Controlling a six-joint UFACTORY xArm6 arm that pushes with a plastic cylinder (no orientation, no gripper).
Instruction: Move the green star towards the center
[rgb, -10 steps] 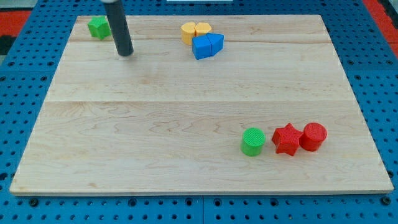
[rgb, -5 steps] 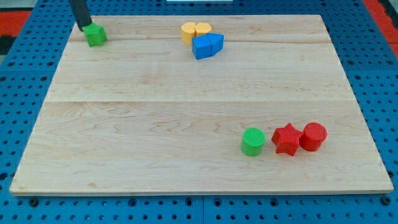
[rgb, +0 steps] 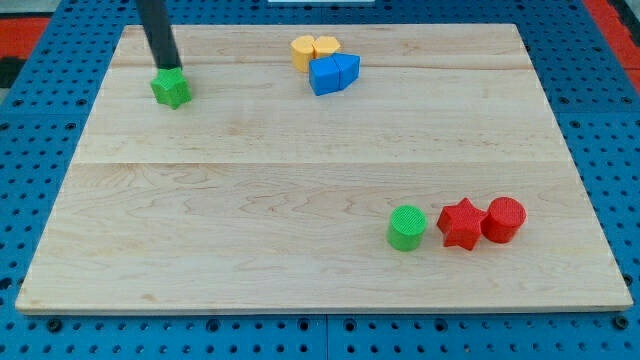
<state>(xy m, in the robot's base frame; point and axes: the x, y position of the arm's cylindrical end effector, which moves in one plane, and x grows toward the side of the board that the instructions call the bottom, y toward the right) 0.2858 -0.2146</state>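
My tip (rgb: 167, 69) sits touching the green star (rgb: 171, 89) on its upper-left side, no gripper, just bare rod pressing. Star's near board's top-left; contact on that side bc center lies down-right.

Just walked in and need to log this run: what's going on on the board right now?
The arm's dark rod is pushing the green star. My tip sits right at the star's upper edge, on the side toward the view's top, and the star lies near the board's top-left corner, far from the center. The other blocks sit apart from it: two yellow blocks and two blue blocks clustered at the top middle, and a green cylinder, red star and red cylinder at the lower right.
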